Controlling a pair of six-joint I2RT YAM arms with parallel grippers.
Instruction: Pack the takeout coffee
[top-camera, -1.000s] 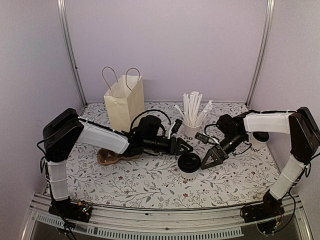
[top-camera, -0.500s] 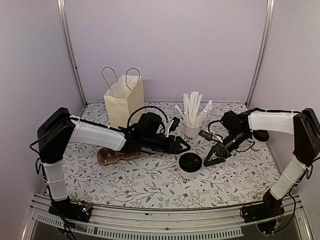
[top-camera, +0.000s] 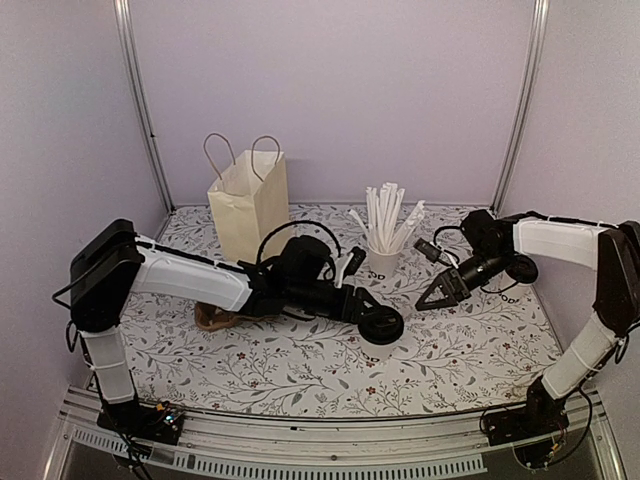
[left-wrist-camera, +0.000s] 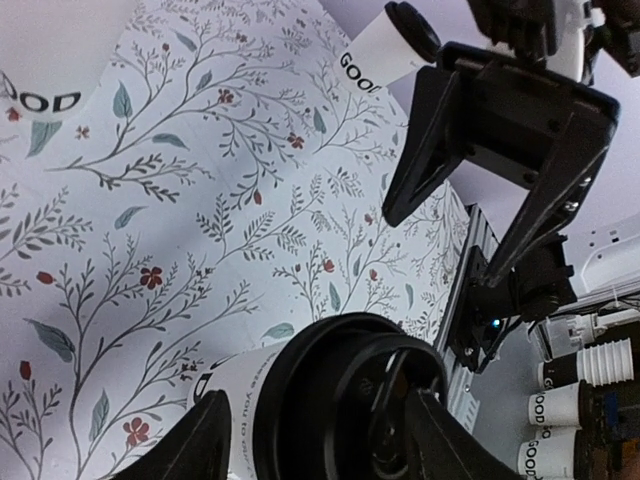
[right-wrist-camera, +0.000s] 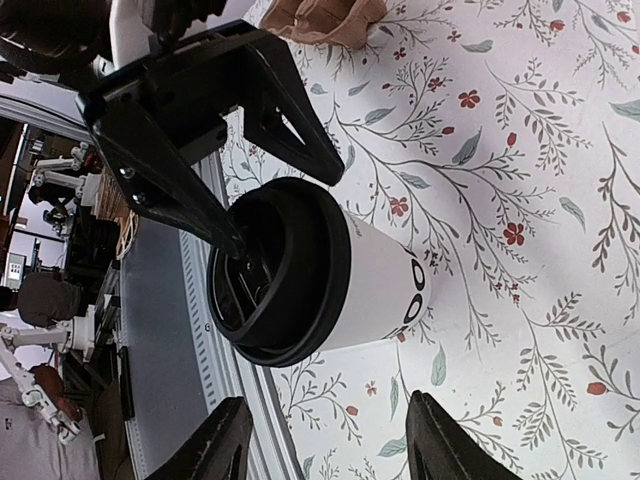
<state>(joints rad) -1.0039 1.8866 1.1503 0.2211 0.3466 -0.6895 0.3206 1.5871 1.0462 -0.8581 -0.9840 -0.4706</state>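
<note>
The takeout coffee (top-camera: 386, 328) is a white paper cup with dark lettering and a black lid, standing mid-table. It also shows in the left wrist view (left-wrist-camera: 330, 400) and the right wrist view (right-wrist-camera: 330, 270). My left gripper (top-camera: 374, 318) is open, with one jaw on each side of the cup's lidded top (left-wrist-camera: 320, 432); the right wrist view shows it there too (right-wrist-camera: 285, 215). My right gripper (top-camera: 432, 298) is open and empty, a short way right of the cup and pointing at it (right-wrist-camera: 328, 430).
A cream paper bag (top-camera: 250, 205) with handles stands upright at the back left. A white cup of long straws (top-camera: 383, 258) stands behind the coffee. A second lidded cup (top-camera: 519, 274) sits far right behind my right arm. A brown crumpled item (top-camera: 215, 318) lies under my left arm.
My left gripper has barely moved; it is still at the coffee cup and its jaws straddle the lid. My right gripper has drawn back to the right, away from the cup.
</note>
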